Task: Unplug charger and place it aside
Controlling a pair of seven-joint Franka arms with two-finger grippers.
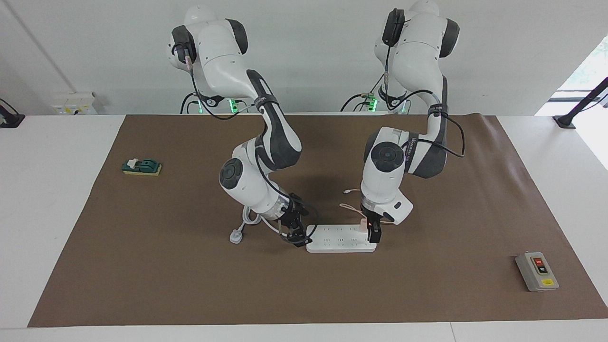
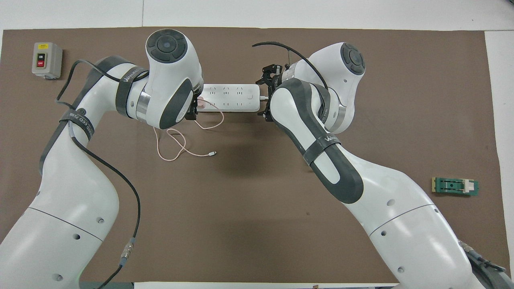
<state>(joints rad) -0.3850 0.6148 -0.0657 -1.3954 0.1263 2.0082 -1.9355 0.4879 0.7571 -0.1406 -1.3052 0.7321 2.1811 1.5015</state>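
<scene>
The white power strip [image 1: 339, 237] lies mid-table on the brown mat [image 1: 190, 285]; it also shows in the overhead view [image 2: 231, 96]. The small pink charger [image 1: 363, 224] is plugged into the strip's end toward the left arm. Its thin pink cable [image 2: 176, 148] loops on the mat nearer to the robots. My left gripper [image 1: 372, 235] is above the charger [image 2: 202, 105], fingers wide open. My right gripper [image 1: 298, 237] is above the strip's other end, fingers wide open.
A grey switch box with a red button [image 1: 536, 271] sits toward the left arm's end, farther from the robots. A green and yellow block [image 1: 141, 166] lies toward the right arm's end. The strip's thick white cord and plug [image 1: 236, 236] lie beside the right gripper.
</scene>
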